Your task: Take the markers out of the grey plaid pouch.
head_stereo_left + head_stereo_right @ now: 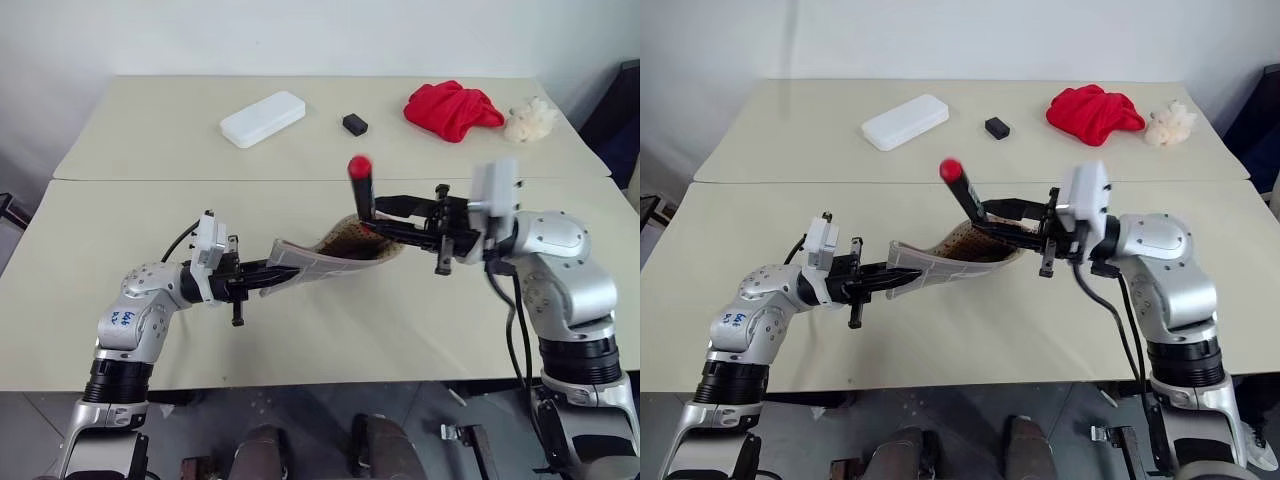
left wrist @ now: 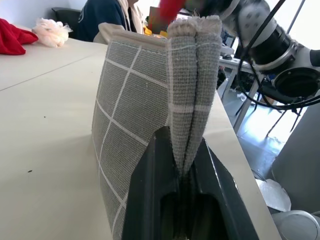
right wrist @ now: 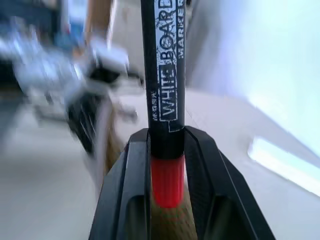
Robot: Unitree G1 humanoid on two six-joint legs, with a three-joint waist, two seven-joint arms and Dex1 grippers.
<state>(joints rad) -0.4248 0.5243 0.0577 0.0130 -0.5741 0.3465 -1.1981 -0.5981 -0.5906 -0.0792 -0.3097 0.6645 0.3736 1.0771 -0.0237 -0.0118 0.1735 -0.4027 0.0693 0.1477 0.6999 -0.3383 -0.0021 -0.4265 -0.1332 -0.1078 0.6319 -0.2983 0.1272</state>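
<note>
We're mid-extraction: the right gripper [image 1: 385, 217] is clamped on a whiteboard marker [image 1: 361, 192], black barrel w/ red cap up top, standing nearly upright at the open mouth of the grey plaid pouch [image 1: 330, 258]. The left gripper [image 1: 275, 273] is pinched shut on the pouch's left edge, at one end of the mouth, fabric folded between its fingers [image 2: 150, 200], so the pouch hangs off the table [image 1: 300, 340] between the two arms.

Relative to the pouch: white case [image 1: 262, 118], small black block [image 1: 355, 124], red cloth [image 1: 452, 108] and fluffy cream ball [image 1: 530, 120] all lie well beyond it on the far table half; none in our way.

To do this well, we judge: keep the left pinch firm and steady so the pouch doesn't follow the marker; pull along the barrel's own line till the lower end clears the mouth. We can't see whether more markers remain inside, so keep the mouth up. Set the marker on bare table beside the pouch, then go back in.
</note>
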